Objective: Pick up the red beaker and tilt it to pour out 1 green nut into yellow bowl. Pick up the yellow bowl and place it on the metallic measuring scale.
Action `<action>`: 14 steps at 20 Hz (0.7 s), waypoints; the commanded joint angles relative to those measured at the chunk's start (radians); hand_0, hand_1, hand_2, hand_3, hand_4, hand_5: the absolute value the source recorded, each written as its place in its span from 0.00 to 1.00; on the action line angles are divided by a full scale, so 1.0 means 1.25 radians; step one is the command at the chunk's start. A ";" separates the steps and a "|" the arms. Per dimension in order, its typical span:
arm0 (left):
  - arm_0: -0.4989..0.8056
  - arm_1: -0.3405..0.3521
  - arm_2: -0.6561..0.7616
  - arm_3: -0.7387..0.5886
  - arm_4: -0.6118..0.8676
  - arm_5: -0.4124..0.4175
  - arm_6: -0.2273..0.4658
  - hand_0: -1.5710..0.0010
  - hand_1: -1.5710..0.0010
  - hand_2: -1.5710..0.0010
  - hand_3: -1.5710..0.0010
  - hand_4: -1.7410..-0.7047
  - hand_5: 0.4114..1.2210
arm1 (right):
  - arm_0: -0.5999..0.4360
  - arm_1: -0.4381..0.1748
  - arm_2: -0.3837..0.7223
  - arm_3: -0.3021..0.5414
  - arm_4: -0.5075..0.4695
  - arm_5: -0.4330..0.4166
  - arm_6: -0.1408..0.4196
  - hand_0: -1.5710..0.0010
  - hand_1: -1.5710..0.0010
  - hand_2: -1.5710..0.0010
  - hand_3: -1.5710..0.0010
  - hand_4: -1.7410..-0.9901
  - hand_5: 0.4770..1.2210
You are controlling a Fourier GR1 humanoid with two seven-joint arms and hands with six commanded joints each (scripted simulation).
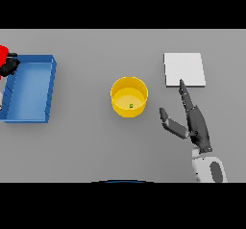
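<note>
The yellow bowl [129, 96] stands upright at the table's middle with one small green nut [131, 106] inside. My right hand [198, 124] lies open to the bowl's right, fingers straight and pointing up toward the pale metallic scale [184, 69], thumb spread toward the bowl; it touches neither. At the far left edge the red beaker [4, 54] shows only partly, with my left hand [9, 65] curled round it above the blue tray's near-left corner.
A blue open tray [30, 88] sits at the left of the grey table. The scale is a flat square plate at the upper right, a short way beyond my right fingertips.
</note>
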 commanded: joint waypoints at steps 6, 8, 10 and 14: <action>0.053 0.021 0.005 -0.111 0.091 -0.132 0.014 0.40 0.45 0.48 0.46 0.59 0.36 | 0.029 -0.003 0.002 -0.018 -0.010 0.009 -0.017 1.00 1.00 1.00 1.00 0.79 0.26; 0.061 0.036 0.005 -0.112 0.111 -0.179 0.035 0.62 0.65 0.67 0.66 0.74 0.31 | 0.028 0.000 0.000 -0.007 -0.014 0.010 -0.016 1.00 1.00 1.00 1.00 0.78 0.26; 0.069 0.047 -0.018 -0.113 0.095 -0.207 0.037 0.75 0.78 0.79 0.78 0.84 0.29 | 0.009 0.000 -0.002 -0.002 -0.013 0.008 -0.006 1.00 1.00 1.00 1.00 0.78 0.26; 0.047 0.055 -0.047 -0.070 0.039 -0.199 0.043 0.90 0.91 0.91 0.91 0.91 0.27 | 0.012 -0.007 0.001 -0.013 0.009 -0.005 -0.003 1.00 1.00 1.00 1.00 0.78 0.25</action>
